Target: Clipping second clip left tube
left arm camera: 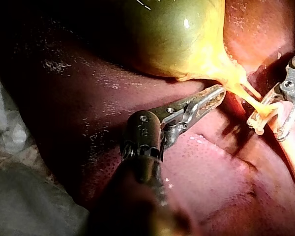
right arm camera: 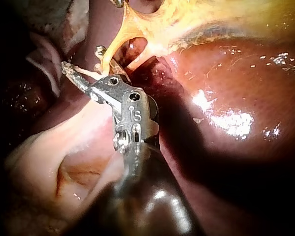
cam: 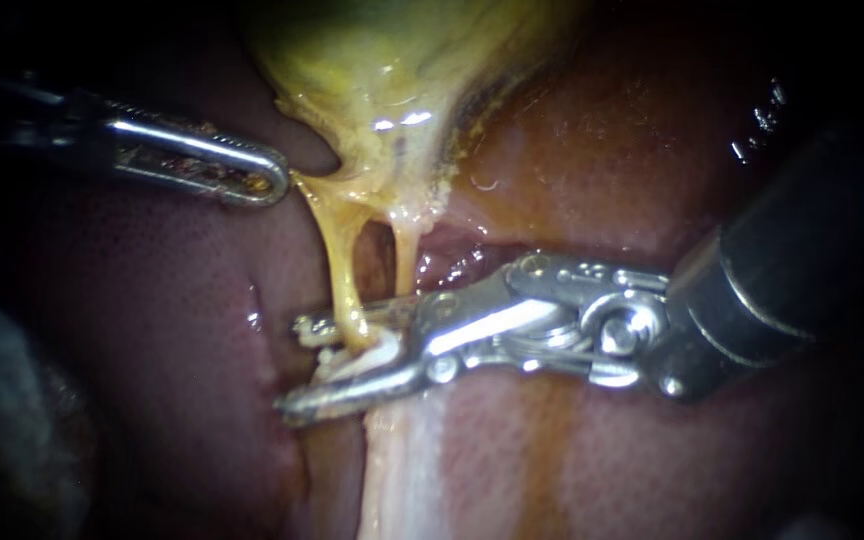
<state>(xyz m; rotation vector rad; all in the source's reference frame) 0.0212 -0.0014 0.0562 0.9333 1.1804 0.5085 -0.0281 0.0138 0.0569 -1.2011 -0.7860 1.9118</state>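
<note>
Jaws of right instrument (cam: 297, 365) stand apart astride left tube (cam: 342, 270) at its lower end, one on each side, gap plain between them, not yet squeezed; pale clip (cam: 364, 355) lies along the lower jaw beside the tube; whether both jaws seat it cannot be told. Left tube runs from gallbladder (cam: 382, 70) down toward liver (cam: 152, 330), taut and standing free of the bed, likely so the jaws can pass fully round it. Right tube (cam: 404, 258), thinner, hangs just beside and ends at the upper jaw; too deep a bite risks catching it. Left instrument (cam: 270, 184) lies with its tip against the gallbladder's lower edge, where tissue tents toward it; looks like a hold to keep the tubes stretched and apart, but whether it grips or only rests there cannot be told. Right instrument's shaft crosses the liver nearly square to the tube, which suits a crosswise clip. Step judged midway: tube bracketed, closing left to do.
</note>
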